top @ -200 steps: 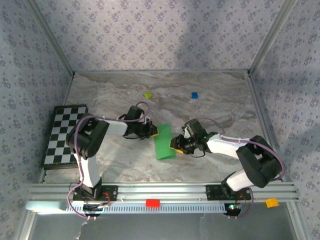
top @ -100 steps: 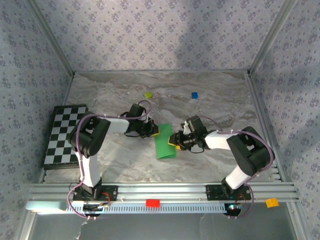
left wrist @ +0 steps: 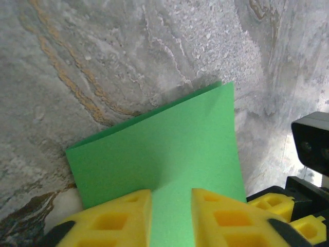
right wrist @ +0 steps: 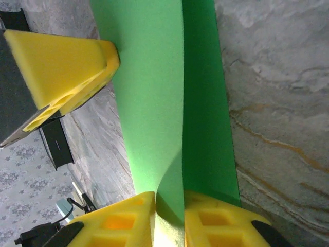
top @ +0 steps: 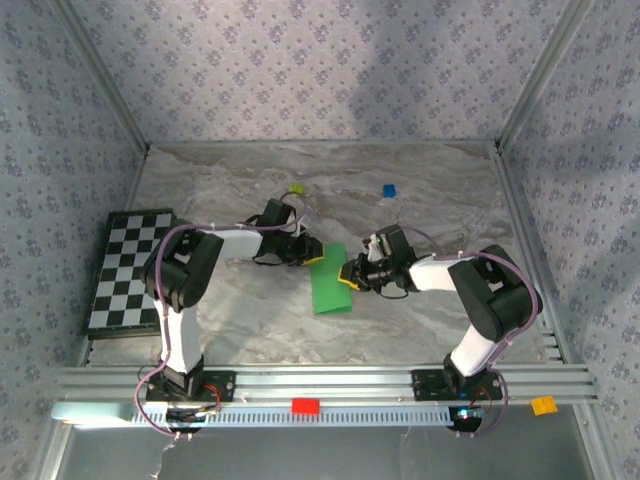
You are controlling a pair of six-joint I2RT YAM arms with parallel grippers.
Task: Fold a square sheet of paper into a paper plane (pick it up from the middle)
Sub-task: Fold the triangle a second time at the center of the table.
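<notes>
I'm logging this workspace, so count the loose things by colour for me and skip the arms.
Green paper: 1
Yellow block: 1
Blue block: 1
Red block: 1
Orange block: 1
Black-and-white checkerboard: 1
Total: 6

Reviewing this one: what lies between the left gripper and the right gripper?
The folded bright green sheet of paper lies between the left gripper and the right gripper, one at each side of it. The top external view shows this.
</notes>
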